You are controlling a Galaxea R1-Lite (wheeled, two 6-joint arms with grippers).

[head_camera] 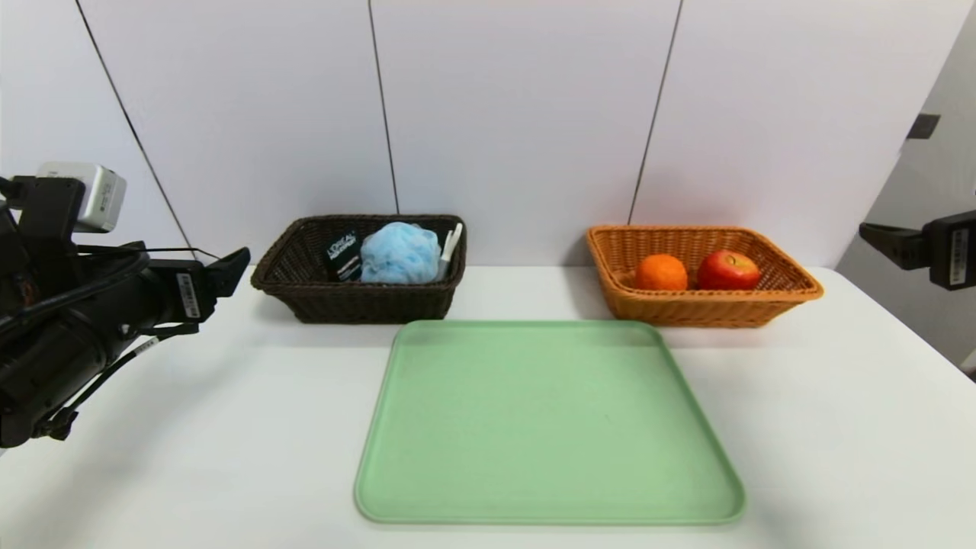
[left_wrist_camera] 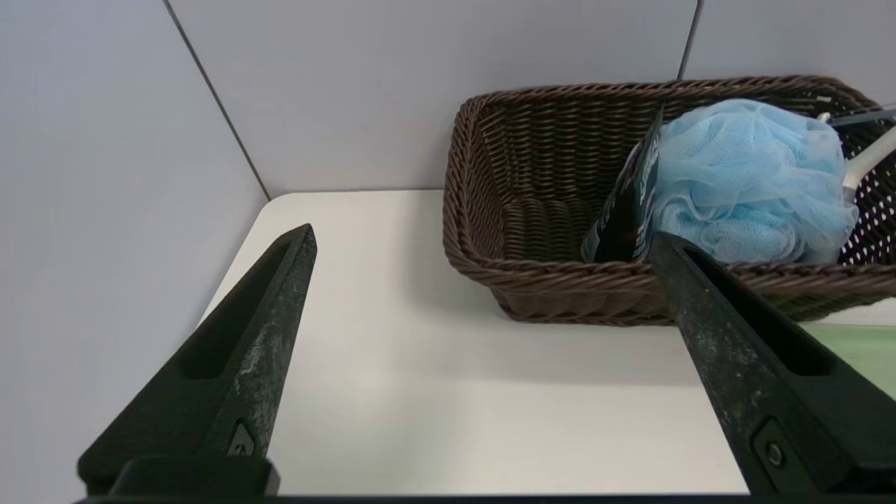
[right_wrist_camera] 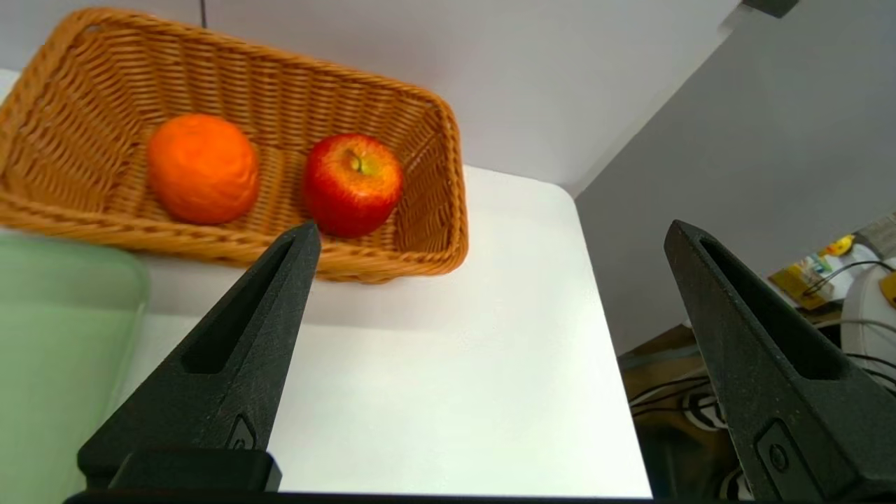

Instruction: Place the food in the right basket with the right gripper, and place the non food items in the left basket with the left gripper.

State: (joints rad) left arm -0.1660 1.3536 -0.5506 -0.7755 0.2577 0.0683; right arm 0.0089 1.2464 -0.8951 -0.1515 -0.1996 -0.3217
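A white tabletop point(head_camera: 839, 427) stands before me against a pale panelled wall. At its back left sits the dark brown wicker basket point(head_camera: 358, 301). Inside it, a black package point(head_camera: 341, 255) with white lettering leans upright against the left side of a fluffy light-blue pouf point(head_camera: 399, 253), and a white-headed peeler point(head_camera: 451, 245) stands propped between the pouf and the basket's right wall. The left part of this basket's floor is bare.

At the back right sits the orange-tan wicker basket point(head_camera: 705, 309). An orange point(head_camera: 661, 272) and a red apple point(head_camera: 728, 270) rest side by side on its floor, the apple nearer the right wall, its stem dimple up.

An empty green tray point(head_camera: 545, 427) lies flat in front of the two baskets, near both, centred between them.

My left pincer point(left_wrist_camera: 483, 234) hangs over the tabletop's left edge, released and holding nothing, aimed toward the dark basket. My right pincer point(right_wrist_camera: 490, 227) hangs off the right edge, likewise spread wide and empty, well apart from the tan basket.
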